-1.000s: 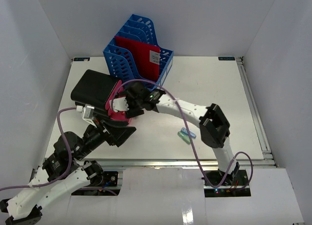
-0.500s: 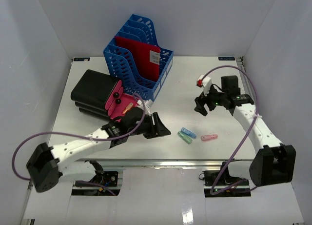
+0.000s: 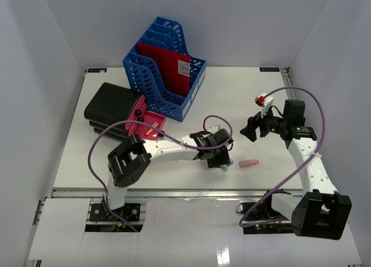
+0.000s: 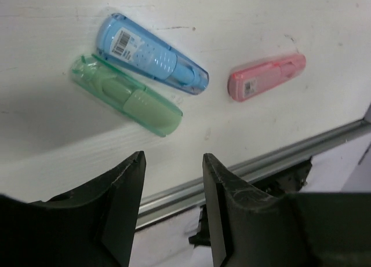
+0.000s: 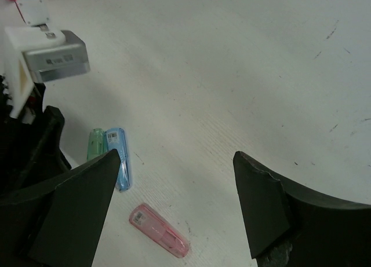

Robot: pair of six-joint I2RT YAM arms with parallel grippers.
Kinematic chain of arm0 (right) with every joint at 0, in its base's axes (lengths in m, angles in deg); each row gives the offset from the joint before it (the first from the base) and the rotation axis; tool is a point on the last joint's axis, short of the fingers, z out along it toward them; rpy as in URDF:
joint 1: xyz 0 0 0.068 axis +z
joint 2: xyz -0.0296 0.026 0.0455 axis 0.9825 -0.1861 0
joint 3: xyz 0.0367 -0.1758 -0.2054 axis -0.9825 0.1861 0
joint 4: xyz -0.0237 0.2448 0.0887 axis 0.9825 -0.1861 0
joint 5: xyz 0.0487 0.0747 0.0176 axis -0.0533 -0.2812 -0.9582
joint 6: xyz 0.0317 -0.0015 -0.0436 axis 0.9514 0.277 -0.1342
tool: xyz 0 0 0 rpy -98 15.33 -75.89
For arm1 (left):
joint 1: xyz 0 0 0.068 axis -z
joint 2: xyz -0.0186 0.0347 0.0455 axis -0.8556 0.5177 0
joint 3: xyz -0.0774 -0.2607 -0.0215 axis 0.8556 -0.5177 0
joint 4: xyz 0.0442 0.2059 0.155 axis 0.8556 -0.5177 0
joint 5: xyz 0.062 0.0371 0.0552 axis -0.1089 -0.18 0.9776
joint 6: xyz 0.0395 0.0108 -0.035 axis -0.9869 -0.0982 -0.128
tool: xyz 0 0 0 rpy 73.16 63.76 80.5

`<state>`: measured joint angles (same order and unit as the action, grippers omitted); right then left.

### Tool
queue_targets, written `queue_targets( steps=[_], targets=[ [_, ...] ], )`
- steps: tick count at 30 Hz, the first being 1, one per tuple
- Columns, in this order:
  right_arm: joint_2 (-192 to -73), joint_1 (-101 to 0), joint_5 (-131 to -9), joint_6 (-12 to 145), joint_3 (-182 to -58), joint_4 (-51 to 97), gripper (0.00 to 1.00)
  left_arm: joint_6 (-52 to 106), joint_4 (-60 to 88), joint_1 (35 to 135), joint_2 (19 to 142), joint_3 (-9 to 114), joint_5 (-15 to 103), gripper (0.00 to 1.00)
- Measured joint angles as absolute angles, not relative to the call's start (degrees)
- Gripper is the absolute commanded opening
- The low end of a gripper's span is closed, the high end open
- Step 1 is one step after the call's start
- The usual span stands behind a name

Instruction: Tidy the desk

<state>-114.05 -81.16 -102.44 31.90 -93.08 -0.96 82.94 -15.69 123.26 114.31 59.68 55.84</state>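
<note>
Now: both claws open and empty above the bench

Low over the front part of the white bench [image 3: 243, 93], the left claw [image 4: 173, 163] hangs with its two fingers parted by a modest gap and nothing between them. In its wrist view three small plastic dispensers lie flat on the bench just beyond the fingertips. The green dispenser [image 4: 124, 96] and the blue dispenser [image 4: 152, 54] lie side by side, touching along their length, the blue one showing a barcode label. The pink dispenser [image 4: 266, 76] lies apart from that pair, nearer the metal rail [image 4: 261, 163] at the bench's front edge.

The right claw [image 5: 177, 157] is spread wide and grips nothing. It is held above the right half of the bench, well apart from the dispensers, which show small between its fingers in its own wrist view.

At the back of the bench, left of centre, stands a blue file rack [image 3: 162, 76] with a red folder [image 3: 168, 67] upright in one slot. A black case [image 3: 113, 108] sits just beside the rack on the left, and a pink tray [image 3: 148, 123] holding a few small items lies against its near side.
</note>
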Motion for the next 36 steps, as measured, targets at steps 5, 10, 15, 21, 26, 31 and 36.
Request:
queue_targets(
  steps=[5, 10, 15, 21, 26, 31, 36],
  targets=[
    [-112.6, -82.2, -103.6, 32.4, -93.1, -0.3, 0.86, 87.4, -25.5, 124.6, 122.8, 68.9, 60.0, 0.51],
    [-112.2, -82.4, -104.6, 32.6, -93.1, -0.3, 0.86, 90.8, -31.1, 124.9, 126.2, 73.4, 62.0, 0.53],
    [-112.0, -83.0, -105.2, 32.8, -93.1, -0.3, 0.86, 93.0, -34.7, 124.9, 126.7, 76.0, 63.6, 0.57],
    [-111.8, -83.1, -105.8, 32.8, -93.1, -0.3, 0.86, 94.1, -36.6, 124.9, 129.8, 79.6, 64.2, 0.60],
    [-111.8, -83.2, -106.0, 32.8, -93.1, -0.3, 0.87, 94.8, -37.8, 124.9, 130.6, 80.6, 64.3, 0.61],
    [-111.7, -83.5, -106.0, 32.8, -93.1, -0.3, 0.87, 95.9, -38.5, 124.9, 130.7, 80.6, 64.8, 0.57],
    [-111.4, -83.7, -106.2, 32.8, -93.1, -0.3, 0.87, 96.6, -39.4, 124.7, 130.6, 80.1, 65.7, 0.52]
  ],
)
